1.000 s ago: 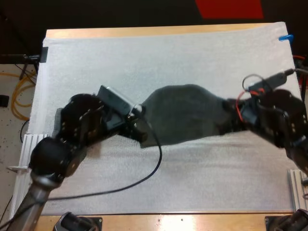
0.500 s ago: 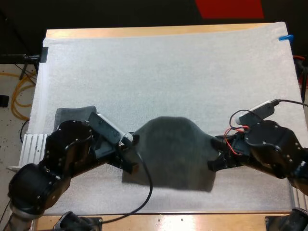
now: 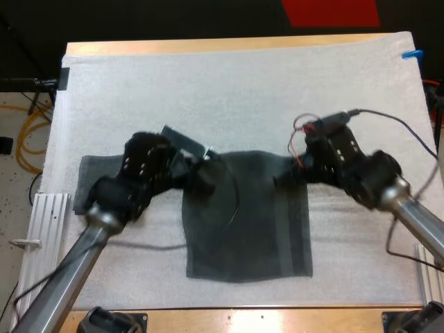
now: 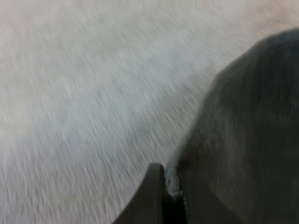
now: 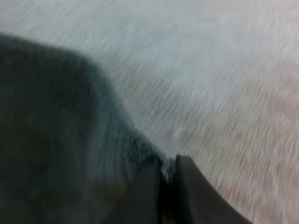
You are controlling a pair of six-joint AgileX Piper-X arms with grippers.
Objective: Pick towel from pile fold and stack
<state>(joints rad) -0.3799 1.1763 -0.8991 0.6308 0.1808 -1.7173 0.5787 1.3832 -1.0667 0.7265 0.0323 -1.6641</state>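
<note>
Both left tool [image 3: 202, 179], right tool [image 3: 286, 177] clamp towel [image 3: 246, 222] | high view: perhaps folded stack [image 3: 94, 182]

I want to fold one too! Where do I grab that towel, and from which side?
Probably by its two far corners, one from each side, where the left gripper and right gripper pinch the towel. It hangs from both grippers now, and thin corners are easiest to nip.
</note>
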